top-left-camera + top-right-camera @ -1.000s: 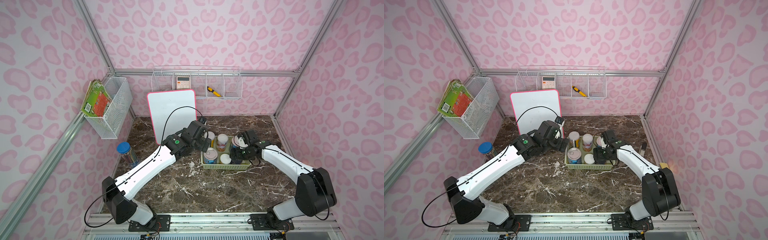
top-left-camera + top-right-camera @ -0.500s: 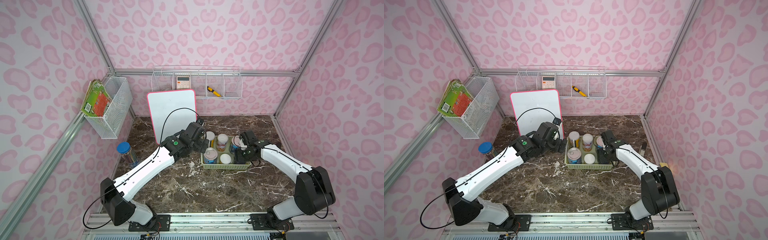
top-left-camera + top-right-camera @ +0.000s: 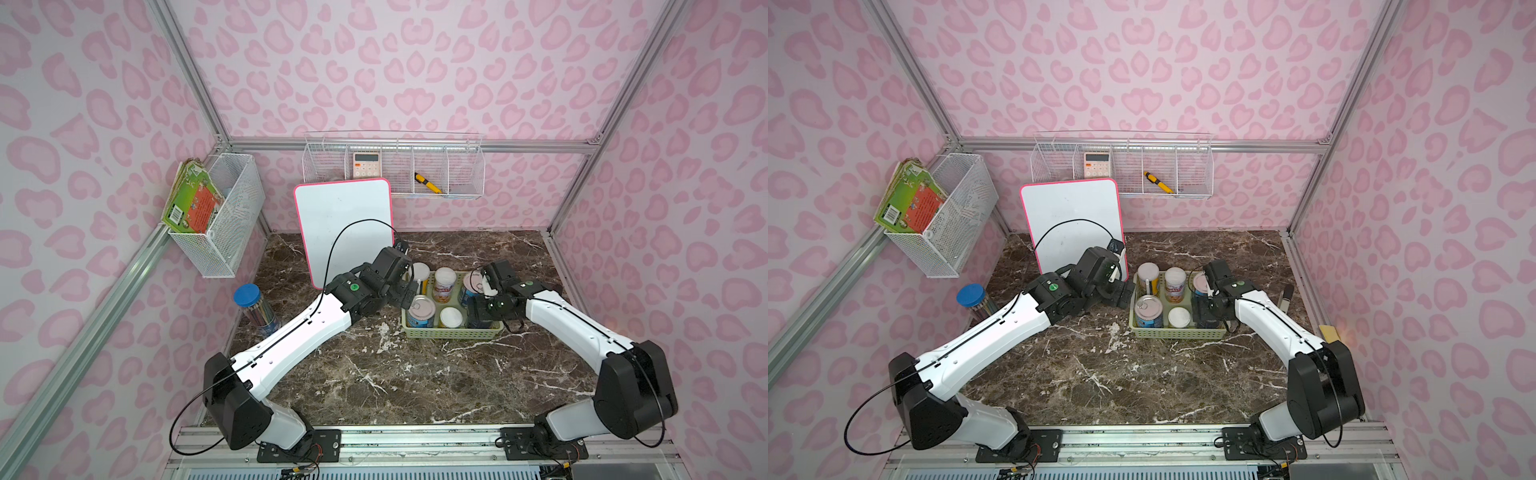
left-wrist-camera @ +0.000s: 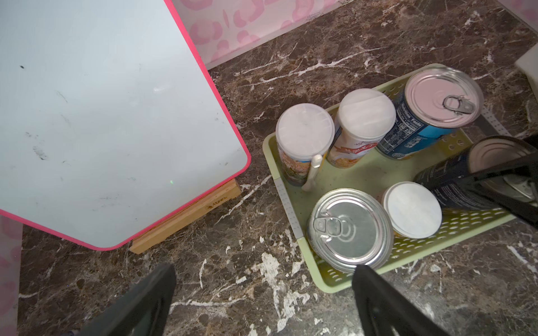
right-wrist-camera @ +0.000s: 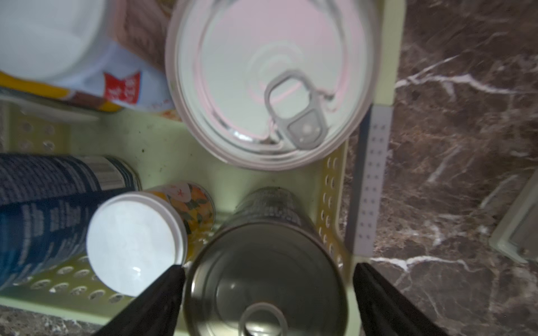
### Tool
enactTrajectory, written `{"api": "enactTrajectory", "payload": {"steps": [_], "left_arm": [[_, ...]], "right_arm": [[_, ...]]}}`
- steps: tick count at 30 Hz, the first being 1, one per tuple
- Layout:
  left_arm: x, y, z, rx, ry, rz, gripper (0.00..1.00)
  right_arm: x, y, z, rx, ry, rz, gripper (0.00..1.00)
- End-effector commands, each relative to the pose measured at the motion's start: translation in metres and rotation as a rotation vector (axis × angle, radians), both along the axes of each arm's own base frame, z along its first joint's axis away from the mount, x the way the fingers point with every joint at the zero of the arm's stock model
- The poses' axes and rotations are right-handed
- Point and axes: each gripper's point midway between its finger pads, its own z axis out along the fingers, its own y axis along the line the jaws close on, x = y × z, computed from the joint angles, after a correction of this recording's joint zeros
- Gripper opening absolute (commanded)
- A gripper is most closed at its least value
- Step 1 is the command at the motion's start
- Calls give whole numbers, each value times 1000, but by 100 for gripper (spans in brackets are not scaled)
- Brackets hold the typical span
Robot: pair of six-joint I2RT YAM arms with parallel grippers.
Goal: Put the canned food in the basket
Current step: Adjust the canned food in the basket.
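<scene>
The pale green basket (image 3: 453, 333) (image 3: 1177, 332) stands right of centre on the marble table. Several cans stand upright in it: white-lidded ones (image 3: 451, 316) (image 4: 412, 209) and silver-topped ones with blue labels (image 3: 420, 309) (image 4: 349, 227). My right gripper (image 3: 478, 313) (image 5: 267, 269) reaches into the basket's near right corner. It is open, its jaws standing either side of a silver-topped can (image 5: 266, 261) with a gap showing on one side. My left gripper (image 3: 407, 295) (image 4: 266, 291) hangs open beside the basket's left end, with only bare table between its fingers.
A pink-framed whiteboard (image 3: 345, 232) leans on a wooden stand just behind my left arm. A pencil jar with a blue lid (image 3: 253, 307) stands by the left wall. White wire baskets (image 3: 395, 166) (image 3: 224, 212) hang on the walls. A marker (image 3: 1286, 295) lies by the right wall.
My right gripper's jaws have opened off the can in the basket's near right corner. My left gripper has stayed beside the basket's left end.
</scene>
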Motion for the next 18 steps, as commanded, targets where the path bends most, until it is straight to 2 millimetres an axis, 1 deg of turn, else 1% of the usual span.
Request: {"api": "enactTrajectory", "payload": {"steps": [1, 5, 7, 9, 10, 15, 17, 18], "left_arm": [[-1, -1, 1, -27, 4, 12, 99], [-8, 4, 5, -69, -11, 21, 99], [-15, 11, 3, -85, -16, 30, 99], [-23, 19, 2, -107, -21, 42, 99], [-28, 23, 1, -120, -25, 48, 99], [-48, 45, -4, -210, -76, 79, 99], [-51, 62, -5, -260, -137, 123, 99], [-50, 70, 0, -295, -171, 140, 99]], "right_arm": [[14, -2, 22, -7, -84, -21, 99], [18, -2, 53, 18, -165, -25, 99], [17, -13, 70, 3, -223, -61, 99], [16, -29, 86, -12, -286, -92, 99], [14, -41, 90, -20, -320, -124, 99], [8, -90, 103, 81, -456, -239, 99], [6, -108, 110, 120, -547, -299, 99], [6, -114, 112, 138, -584, -319, 99]]}}
